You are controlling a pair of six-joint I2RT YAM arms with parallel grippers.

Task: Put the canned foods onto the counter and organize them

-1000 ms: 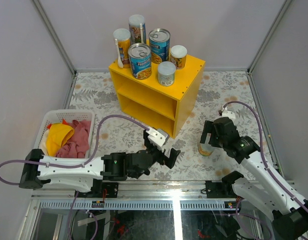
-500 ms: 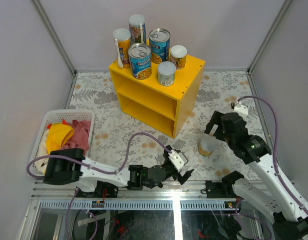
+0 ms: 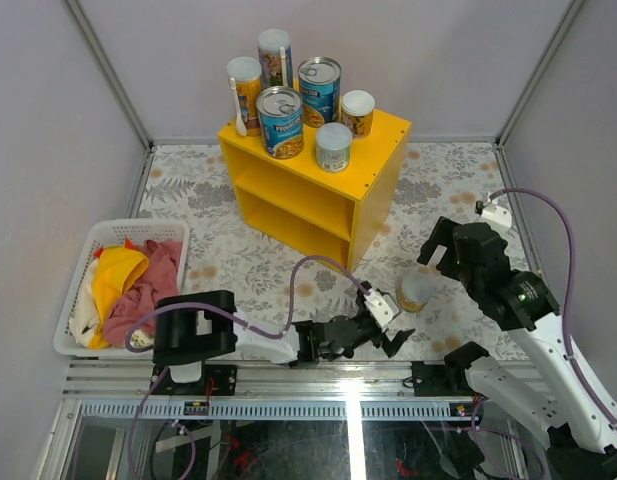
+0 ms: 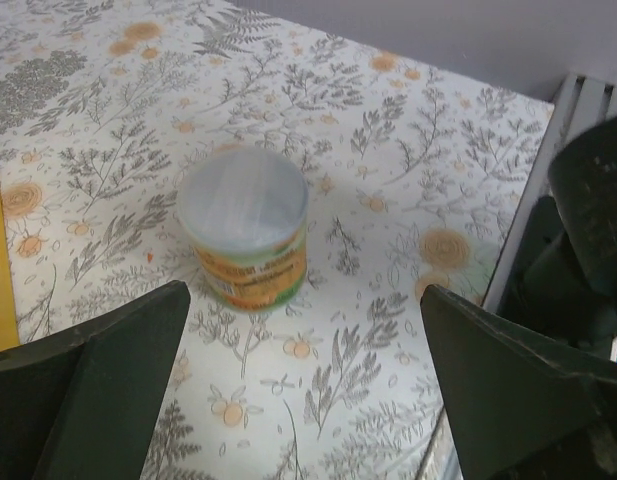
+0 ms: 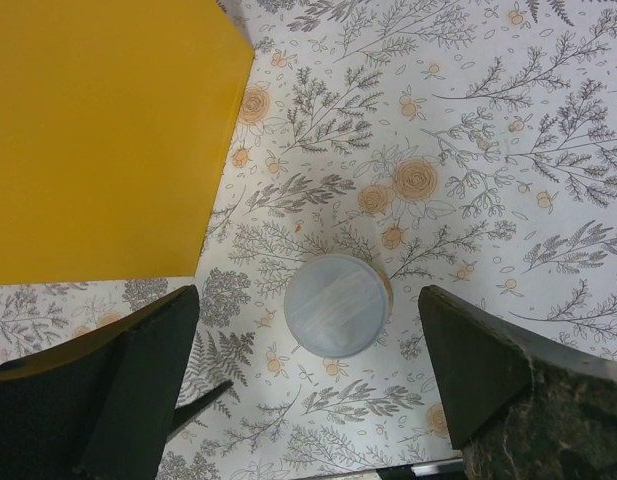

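A short pale-lidded can [image 3: 416, 291] stands upright on the floral table, right of the yellow counter [image 3: 378, 150]. On the counter's top stand a tall yellow tube, another tall tube, two blue-labelled cans [image 3: 280, 120] and two short cans [image 3: 334, 146]. My right gripper [image 3: 440, 250] hangs open above the lone can [image 5: 338, 303], its fingers [image 5: 118, 390] wide on both sides and clear of it. My left gripper [image 3: 383, 335] lies low at the near edge, open and empty, pointing at that can [image 4: 245, 225] from a short way off.
A white laundry basket [image 3: 88, 250] with yellow and pink cloth sits at the near left. The counter's side wall [image 5: 98, 130] is close to the left of the can. The right arm's base [image 4: 588, 240] stands by the table's metal edge rail.
My right gripper has opened a little wider and risen further from the short can. My left arm has swung right along the near edge toward the can.
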